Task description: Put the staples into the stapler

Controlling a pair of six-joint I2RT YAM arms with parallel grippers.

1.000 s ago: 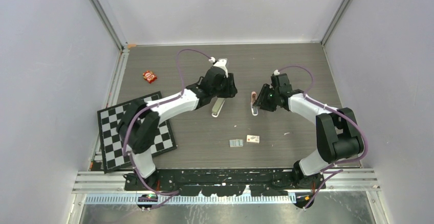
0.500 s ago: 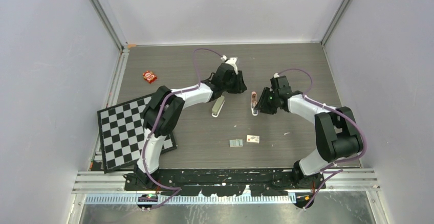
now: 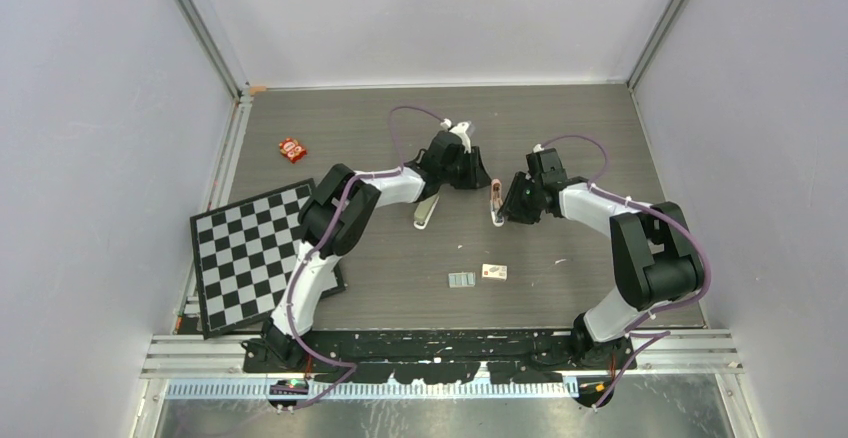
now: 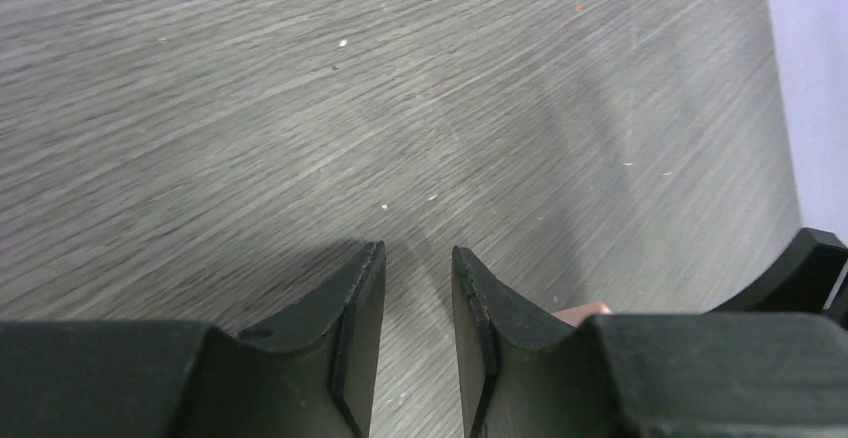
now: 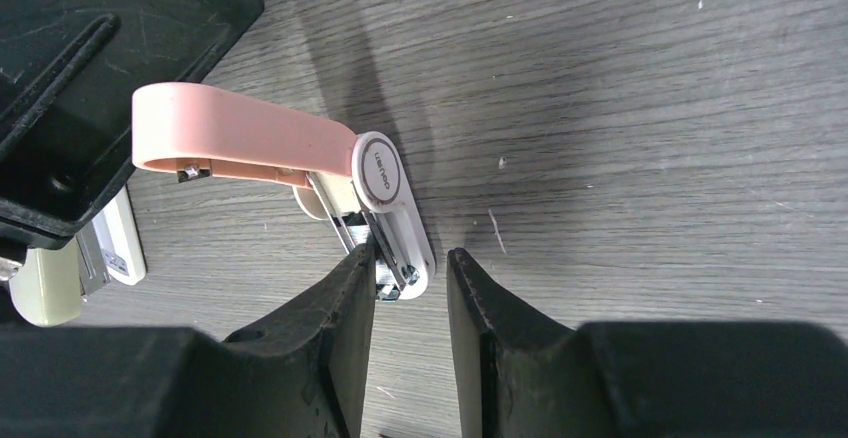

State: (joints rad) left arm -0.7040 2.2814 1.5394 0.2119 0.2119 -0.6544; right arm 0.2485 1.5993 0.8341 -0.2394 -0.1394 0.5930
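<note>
L gripper (image 4: 418, 250) parted a crack, nothing in it, over table (image 4: 300, 108) just past beige stapler (image 3: 425, 210); R gripper (image 5: 410, 250) also slightly parted, tips at base end of opened pink stapler (image 5: 250, 138), not clamped; staples (image 3: 461, 279) lie nearer arm bases, beside small box (image 3: 494, 272), apart from both staplers.

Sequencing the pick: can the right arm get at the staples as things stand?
Probably yes. The staples lie flat on bare table with only a small box beside them, apart. The right gripper is open, gripping nothing, at the pink stapler.
</note>
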